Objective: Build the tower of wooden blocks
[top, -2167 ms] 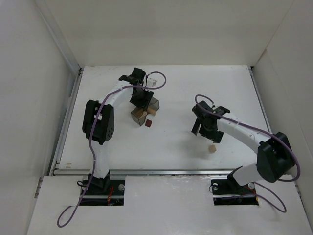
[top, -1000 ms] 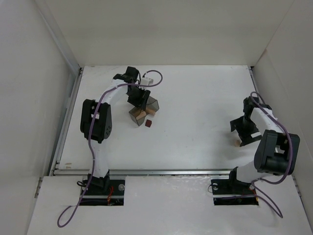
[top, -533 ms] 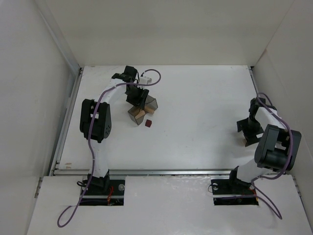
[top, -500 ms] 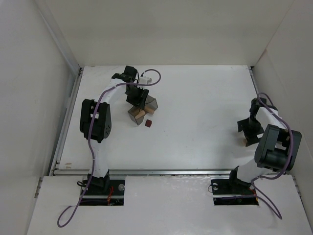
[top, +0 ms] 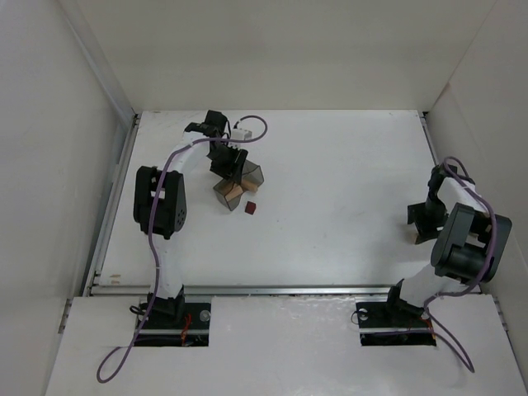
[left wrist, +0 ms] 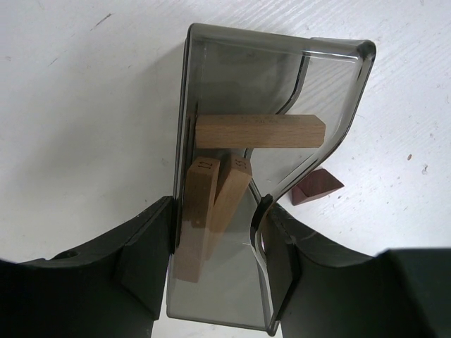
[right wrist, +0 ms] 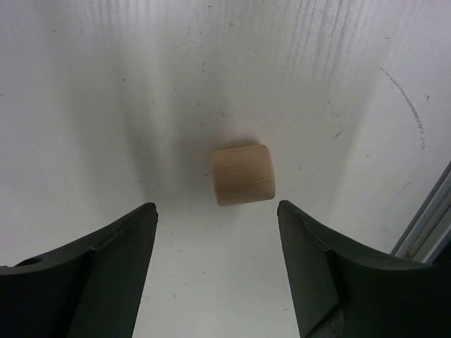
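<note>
While left pincer (left wrist: 220, 225) pinches smoky plastic tray (left wrist: 239, 77), right pincer (right wrist: 215, 211) spread around rounded pale wood block (right wrist: 243, 174)

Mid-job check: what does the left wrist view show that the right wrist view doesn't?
Only left wrist: the left gripper clamped on the smoky grey tray with three pale wood blocks in it, and the dark red-brown block beside it. Only right wrist: a single pale block lying loose in the gap of the open right gripper, and a metal rail. Both: the white table.
</note>
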`<state>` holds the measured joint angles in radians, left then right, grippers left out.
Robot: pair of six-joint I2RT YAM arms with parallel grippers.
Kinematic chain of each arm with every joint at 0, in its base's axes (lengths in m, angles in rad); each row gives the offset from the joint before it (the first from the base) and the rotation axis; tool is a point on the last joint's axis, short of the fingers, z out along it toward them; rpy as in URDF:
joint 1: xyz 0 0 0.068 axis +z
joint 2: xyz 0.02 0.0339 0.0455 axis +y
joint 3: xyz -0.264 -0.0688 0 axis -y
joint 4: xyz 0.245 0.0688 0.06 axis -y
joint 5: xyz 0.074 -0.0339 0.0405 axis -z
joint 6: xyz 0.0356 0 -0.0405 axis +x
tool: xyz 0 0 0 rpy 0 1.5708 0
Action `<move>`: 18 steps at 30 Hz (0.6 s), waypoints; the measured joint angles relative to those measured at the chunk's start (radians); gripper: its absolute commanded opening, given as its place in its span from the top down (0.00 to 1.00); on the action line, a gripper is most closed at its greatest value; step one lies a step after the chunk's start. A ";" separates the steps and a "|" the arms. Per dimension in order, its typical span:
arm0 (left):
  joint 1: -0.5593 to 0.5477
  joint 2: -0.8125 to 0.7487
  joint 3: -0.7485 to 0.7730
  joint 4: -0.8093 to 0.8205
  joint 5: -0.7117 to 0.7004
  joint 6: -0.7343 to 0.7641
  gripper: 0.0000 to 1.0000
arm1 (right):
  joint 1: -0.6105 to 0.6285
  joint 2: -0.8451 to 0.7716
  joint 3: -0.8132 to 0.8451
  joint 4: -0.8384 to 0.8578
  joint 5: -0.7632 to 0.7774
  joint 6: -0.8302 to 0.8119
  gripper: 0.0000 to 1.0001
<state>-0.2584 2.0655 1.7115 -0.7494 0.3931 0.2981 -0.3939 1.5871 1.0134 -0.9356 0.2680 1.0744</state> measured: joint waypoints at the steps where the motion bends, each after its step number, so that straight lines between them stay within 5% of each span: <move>1: 0.003 0.000 0.000 0.000 0.002 0.000 1.00 | -0.005 0.005 0.005 -0.002 -0.008 -0.003 0.25; 7: 0.020 0.004 0.005 -0.006 0.011 0.001 1.00 | 0.073 0.019 0.137 -0.047 -0.022 -0.093 0.04; 11: 0.025 0.024 0.034 -0.020 0.020 0.001 1.00 | 0.180 -0.054 0.171 -0.058 -0.055 -0.161 0.01; 18: 0.025 0.031 0.045 -0.020 0.026 0.008 1.00 | 0.171 -0.111 0.237 -0.174 0.028 -0.341 0.01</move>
<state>-0.2337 2.0968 1.7569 -0.7692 0.4191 0.3061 -0.2234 1.4757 1.2507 -1.1095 0.2958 0.7338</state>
